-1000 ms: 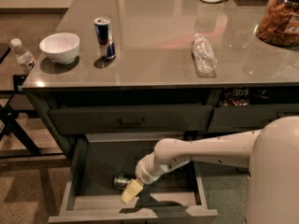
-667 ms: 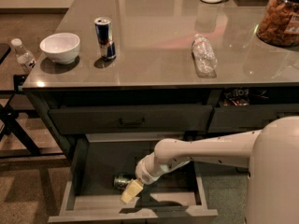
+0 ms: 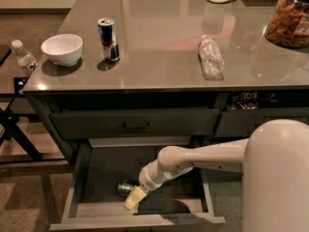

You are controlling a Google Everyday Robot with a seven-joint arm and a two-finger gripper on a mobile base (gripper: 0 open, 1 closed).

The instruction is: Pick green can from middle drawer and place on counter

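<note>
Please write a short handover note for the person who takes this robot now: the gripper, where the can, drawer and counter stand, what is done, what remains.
Gripper: low inside the open drawer, right beside the can; a grip on it cannot be confirmed.
Small stubby green and silver can: on the floor of the wide dark grey middle drawer, just left of the gripper.
Glossy grey-brown counter: the can is not on it yet.
Done: drawer open, arm at the can.
Left: secure the can, lift it out, set it on the counter.
</note>
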